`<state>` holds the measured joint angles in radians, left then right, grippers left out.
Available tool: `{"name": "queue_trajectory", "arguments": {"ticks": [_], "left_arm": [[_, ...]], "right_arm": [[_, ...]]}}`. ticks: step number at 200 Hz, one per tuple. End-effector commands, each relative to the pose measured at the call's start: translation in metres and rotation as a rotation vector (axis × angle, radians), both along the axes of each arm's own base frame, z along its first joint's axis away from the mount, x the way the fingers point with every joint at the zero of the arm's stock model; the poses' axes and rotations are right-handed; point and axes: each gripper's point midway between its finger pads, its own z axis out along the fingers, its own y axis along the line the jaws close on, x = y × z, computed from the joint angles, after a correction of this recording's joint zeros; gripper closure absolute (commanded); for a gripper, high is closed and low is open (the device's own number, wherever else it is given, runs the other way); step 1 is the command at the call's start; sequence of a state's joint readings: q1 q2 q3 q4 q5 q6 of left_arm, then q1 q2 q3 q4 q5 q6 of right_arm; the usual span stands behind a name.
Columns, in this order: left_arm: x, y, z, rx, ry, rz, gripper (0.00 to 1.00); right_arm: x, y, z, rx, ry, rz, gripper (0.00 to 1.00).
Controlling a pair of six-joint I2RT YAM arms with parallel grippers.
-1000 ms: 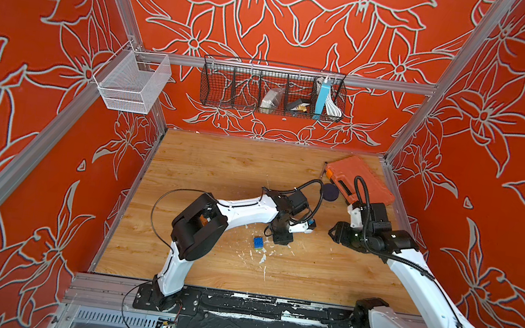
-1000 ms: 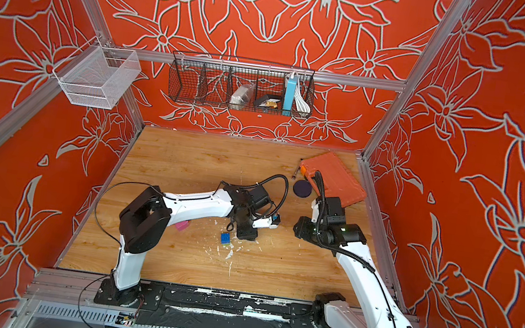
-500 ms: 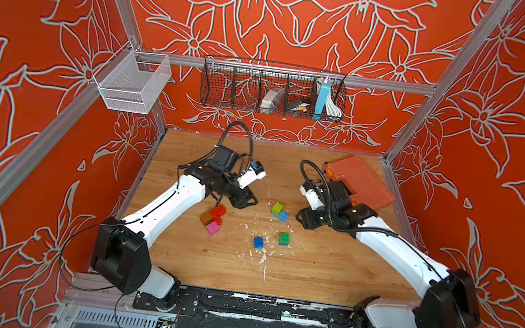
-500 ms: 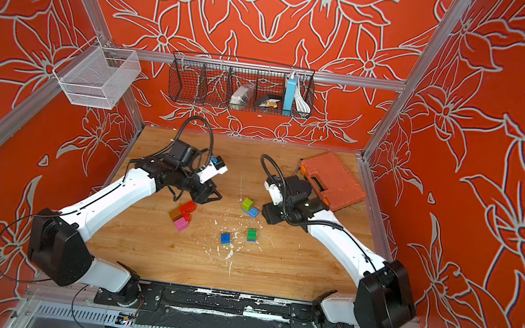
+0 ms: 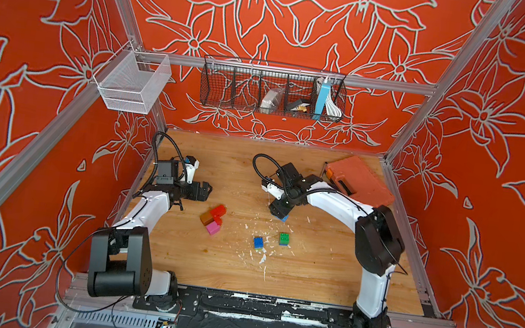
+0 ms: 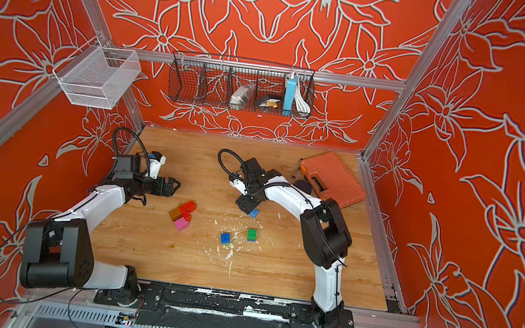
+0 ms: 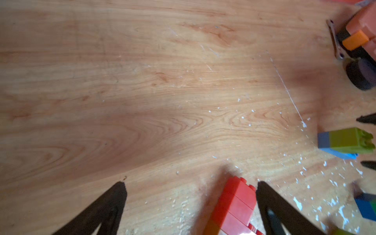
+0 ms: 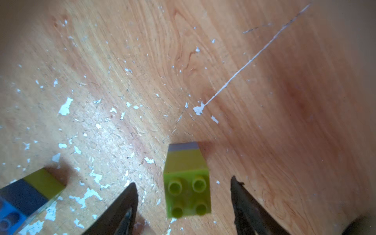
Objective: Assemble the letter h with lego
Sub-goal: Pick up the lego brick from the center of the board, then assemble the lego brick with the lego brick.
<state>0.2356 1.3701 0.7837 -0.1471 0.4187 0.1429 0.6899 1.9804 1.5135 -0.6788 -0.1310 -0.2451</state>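
My left gripper (image 5: 204,192) hangs over the far left part of the wooden table (image 5: 308,274) with its jaws spread wide and holding nothing. In the left wrist view a red brick (image 7: 236,203) lies just inside one fingertip, and I cannot tell whether they touch. That brick belongs to a small cluster with a brown brick (image 5: 206,218) and a pink brick (image 5: 213,228), all pressed together just nearer than that gripper and to its right. My right gripper (image 8: 183,182) points down near the middle of the table, jaws apart. A lime brick (image 8: 186,162), studs up, stands between them with a gap on either side, stacked on a blue brick (image 5: 283,218). Nearer lie a second blue brick (image 5: 258,242) and a dark green brick (image 5: 284,239), close together but apart. An orange case (image 5: 361,185) rests in the far right corner.
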Motion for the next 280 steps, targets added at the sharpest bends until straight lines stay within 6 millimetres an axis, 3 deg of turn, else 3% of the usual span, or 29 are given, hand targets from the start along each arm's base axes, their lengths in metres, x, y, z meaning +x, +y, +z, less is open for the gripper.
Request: {"name": "queue_trajectory", "arguments": {"ticks": [1,36,62,90,108,144,156,172,180,203,223,238,264,280], "left_arm": [[0.011,0.009,0.006,-0.017,-0.093,0.056,0.00],[0.008,0.010,0.004,-0.023,-0.120,0.076,0.00],[0.005,0.011,-0.014,-0.034,-0.067,0.085,0.00],[0.006,0.012,-0.008,-0.039,-0.068,0.084,0.00],[0.008,0.029,-0.001,0.008,-0.055,0.170,0.00],[0.005,0.051,0.002,0.111,-0.033,0.249,0.00],[0.001,0.057,0.002,0.145,-0.031,0.273,0.00],[-0.009,0.088,-0.002,0.211,0.023,0.457,0.00],[-0.010,0.091,-0.004,0.210,0.041,0.468,0.00],[-0.007,0.060,-0.007,0.118,0.045,0.307,0.00],[-0.007,0.044,-0.003,0.067,-0.002,0.236,0.00],[-0.005,0.039,-0.001,0.047,-0.023,0.217,0.00],[-0.006,0.038,-0.001,0.047,-0.020,0.207,0.00],[-0.007,0.037,0.002,0.059,-0.025,0.190,0.00]], "right_arm": [[-0.007,-0.007,-0.012,-0.064,0.053,0.039,0.30],[0.001,-0.008,-0.030,-0.099,0.056,0.023,0.41],[0.002,-0.002,-0.030,-0.085,0.072,0.031,0.56],[-0.001,-0.001,-0.023,-0.075,0.090,0.009,0.67],[-0.005,0.000,-0.011,-0.044,0.096,-0.025,0.70],[-0.015,-0.014,0.037,0.006,0.066,-0.151,0.72],[-0.024,-0.023,0.050,0.012,0.075,-0.214,0.72],[-0.043,-0.034,0.060,0.031,0.111,-0.268,0.71],[-0.053,-0.039,0.062,0.037,0.125,-0.270,0.71],[-0.088,-0.042,0.067,0.089,0.146,-0.129,0.70],[-0.107,-0.044,0.068,0.130,0.117,0.009,0.72],[-0.112,-0.041,0.069,0.175,0.060,0.110,0.72],[-0.138,-0.033,0.064,0.227,0.018,0.447,0.71],[-0.137,-0.034,0.059,0.199,0.009,0.523,0.71]]}}
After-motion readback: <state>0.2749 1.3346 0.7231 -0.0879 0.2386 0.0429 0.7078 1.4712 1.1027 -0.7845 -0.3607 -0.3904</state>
